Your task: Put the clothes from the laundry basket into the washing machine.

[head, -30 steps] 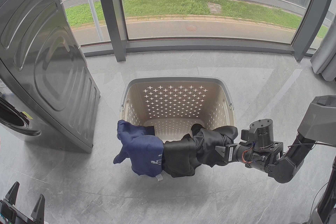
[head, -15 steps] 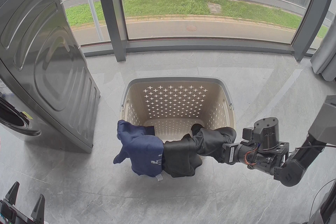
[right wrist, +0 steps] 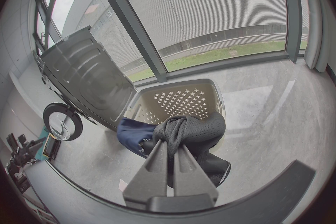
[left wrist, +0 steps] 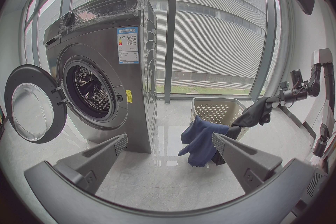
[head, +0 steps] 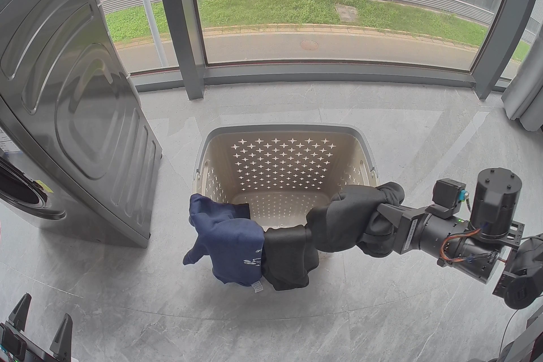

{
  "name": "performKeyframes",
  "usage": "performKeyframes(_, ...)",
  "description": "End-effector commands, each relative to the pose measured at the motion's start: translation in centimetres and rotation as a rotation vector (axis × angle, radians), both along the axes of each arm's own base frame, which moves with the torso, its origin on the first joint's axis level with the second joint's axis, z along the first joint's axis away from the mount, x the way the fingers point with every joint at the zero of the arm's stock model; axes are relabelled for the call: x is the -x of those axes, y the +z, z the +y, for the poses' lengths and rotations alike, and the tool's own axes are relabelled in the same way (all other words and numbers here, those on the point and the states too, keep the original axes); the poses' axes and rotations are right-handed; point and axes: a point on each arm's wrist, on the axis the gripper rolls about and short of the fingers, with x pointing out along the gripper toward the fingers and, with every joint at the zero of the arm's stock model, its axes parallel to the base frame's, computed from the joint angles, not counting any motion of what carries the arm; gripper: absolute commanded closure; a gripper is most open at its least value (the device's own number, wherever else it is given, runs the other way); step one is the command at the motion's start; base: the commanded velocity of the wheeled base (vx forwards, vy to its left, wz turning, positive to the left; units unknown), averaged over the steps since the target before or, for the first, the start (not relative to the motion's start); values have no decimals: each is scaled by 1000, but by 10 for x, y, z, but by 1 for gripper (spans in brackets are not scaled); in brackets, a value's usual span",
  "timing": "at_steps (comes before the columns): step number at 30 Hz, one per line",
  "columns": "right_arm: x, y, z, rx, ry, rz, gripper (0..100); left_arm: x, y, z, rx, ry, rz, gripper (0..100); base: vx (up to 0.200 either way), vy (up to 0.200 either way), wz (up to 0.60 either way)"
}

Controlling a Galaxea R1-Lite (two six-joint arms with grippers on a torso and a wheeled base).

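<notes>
Right jaws clamp black garment [head: 339, 219], tips buried | left jaws apart, frame-cut

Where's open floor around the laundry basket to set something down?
Bare floor runs along the near side of the laundry basket, and between its far rim and the window frame. The strip beside the washing machine is narrow. Crowded: the near rim, draped with the blue garment and black garment, right gripper shut on the latter.
</notes>
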Motion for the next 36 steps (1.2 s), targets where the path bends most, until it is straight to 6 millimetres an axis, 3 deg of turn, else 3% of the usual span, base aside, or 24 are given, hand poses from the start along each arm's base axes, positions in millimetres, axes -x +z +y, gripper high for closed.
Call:
performKeyframes(1,16,23,-8,-59,17,-85,100,0,-5,0,0,0,3,0,0,0,0)
performKeyframes(17,38,75,-17,-120,52,-308,100,0,-5,0,-5,0,3,0,0,0,0)
performKeyframes(23,37,75,-17,-112,44,-312,100,0,-5,0,-6,0,2,0,0,0,0)
performKeyframes(32,37,74,-18,-91,24,-312,100,0,-5,0,-6,0,2,0,-200,0,0)
performKeyframes(36,36,73,-19,-73,-21,-309,100,0,-5,0,-6,0,2,0,0,0,0)
